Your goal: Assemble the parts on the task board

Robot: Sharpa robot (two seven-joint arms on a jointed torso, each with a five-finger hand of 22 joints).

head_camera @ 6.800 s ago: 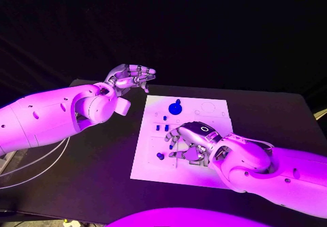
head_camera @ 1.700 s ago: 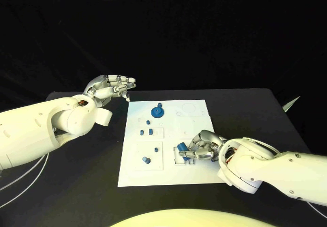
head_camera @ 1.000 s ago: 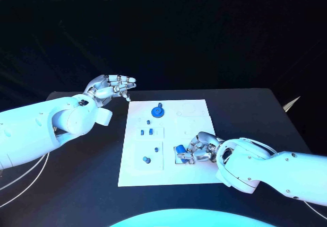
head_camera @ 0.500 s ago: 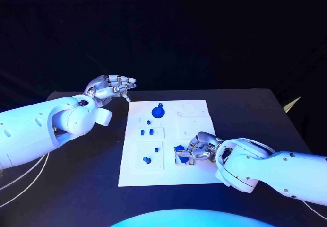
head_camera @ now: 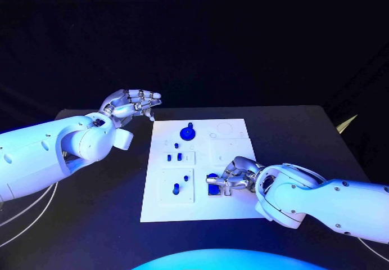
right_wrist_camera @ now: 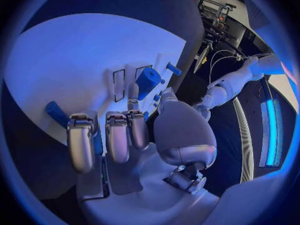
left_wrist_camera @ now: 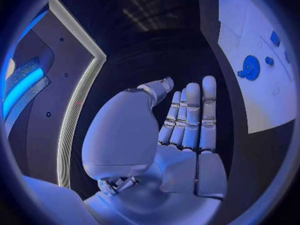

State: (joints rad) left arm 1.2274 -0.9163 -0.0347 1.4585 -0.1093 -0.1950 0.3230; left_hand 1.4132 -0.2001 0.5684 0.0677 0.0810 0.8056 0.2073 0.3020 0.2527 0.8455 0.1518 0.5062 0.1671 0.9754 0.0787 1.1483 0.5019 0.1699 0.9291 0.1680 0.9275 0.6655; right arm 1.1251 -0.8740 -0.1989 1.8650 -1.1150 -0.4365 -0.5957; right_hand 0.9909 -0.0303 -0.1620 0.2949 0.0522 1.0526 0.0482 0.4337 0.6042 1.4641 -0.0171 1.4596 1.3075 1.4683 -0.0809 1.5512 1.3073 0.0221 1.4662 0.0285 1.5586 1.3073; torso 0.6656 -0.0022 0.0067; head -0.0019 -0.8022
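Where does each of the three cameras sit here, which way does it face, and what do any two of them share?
Head view: on the robot's head, looking down at the task board; shows both arms, left hand, right hand.
Left wrist view: behind the left hand, raised beside the board.
Right wrist view: behind the right hand, whose fingers reach over the board.
Shared: head and left wrist views both show the round blue part.
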